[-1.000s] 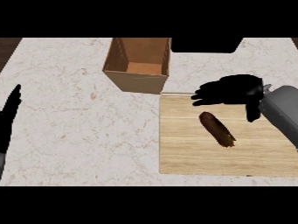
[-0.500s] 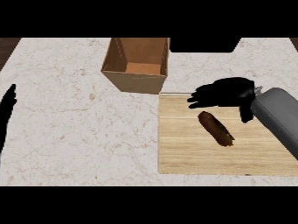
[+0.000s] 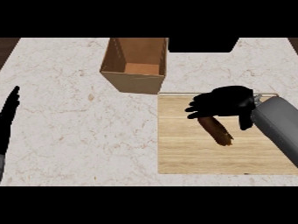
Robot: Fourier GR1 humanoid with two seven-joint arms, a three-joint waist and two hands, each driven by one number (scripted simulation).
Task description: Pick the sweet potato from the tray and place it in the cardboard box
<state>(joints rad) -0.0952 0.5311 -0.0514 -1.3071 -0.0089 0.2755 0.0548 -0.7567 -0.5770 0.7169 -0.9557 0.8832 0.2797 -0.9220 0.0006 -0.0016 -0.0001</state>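
Observation:
A brown sweet potato [image 3: 218, 131] lies slantwise on the wooden tray [image 3: 180, 155] at the right of the counter. My right hand [image 3: 226, 103] hovers over the potato's far end and hides it. Its fingers spread out to the left and its thumb points down beside the potato; the hand is open, and I cannot tell whether it touches the potato. The open cardboard box [image 3: 136, 65] stands just beyond the tray's far left corner, with nothing inside. My left hand [image 3: 1, 127] rests open at the left edge, fingers up.
A dark block [image 3: 200, 44] sits at the counter's back edge, right of the box. Marble counter stretches between the left hand and the tray. Dark floor shows past the counter's far corners.
My right hand has come down and nearer over the tray, so it now covers the sweet potato's far end. The potato, the box and my left hand have stayed put.

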